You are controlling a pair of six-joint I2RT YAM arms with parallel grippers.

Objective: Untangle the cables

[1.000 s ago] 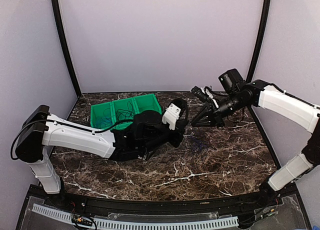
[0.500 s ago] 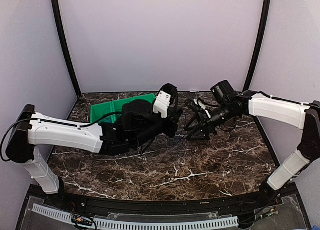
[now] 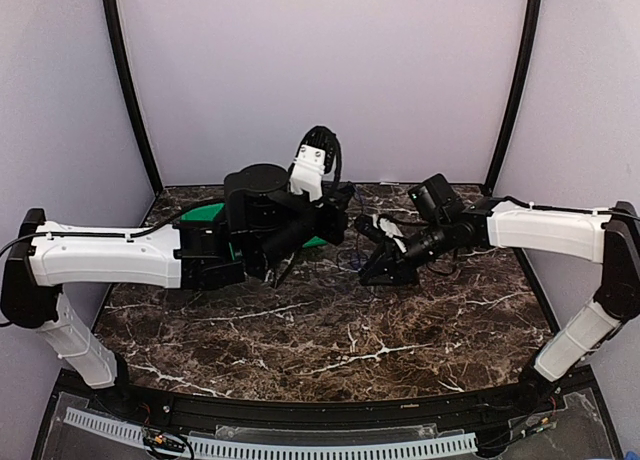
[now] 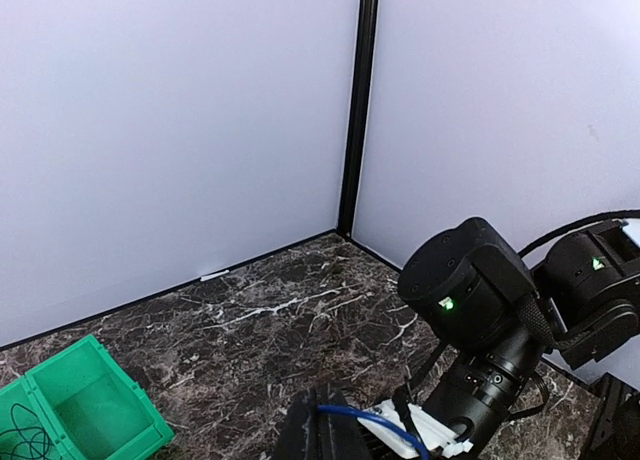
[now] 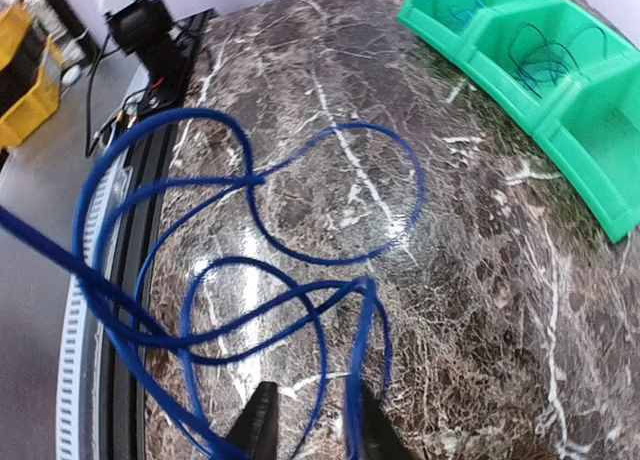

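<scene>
A long blue cable [image 5: 330, 250] hangs in tangled loops above the marble table [image 5: 480, 310]. My left gripper [image 4: 325, 432] is shut on one strand of the blue cable [image 4: 362, 417] and holds it raised, close to the right arm's wrist [image 4: 470, 300]. In the top view the left gripper [image 3: 343, 218] is high at centre. My right gripper [image 3: 373, 270] is just right of it, low and pointing left. In the right wrist view its jaws [image 5: 315, 430] stand apart, with cable strands running between them and one strand lying along the right finger [image 5: 372, 425].
A green divided bin [image 3: 205, 218] stands at the back left behind the left arm. It holds thin dark cables [image 5: 545, 45] and also shows in the left wrist view [image 4: 80, 405]. The table's front edge carries a perforated white strip [image 3: 300, 445].
My left arm has risen and swung back and up with the blue cable. My right gripper has moved left and lower, farther from the left gripper.
</scene>
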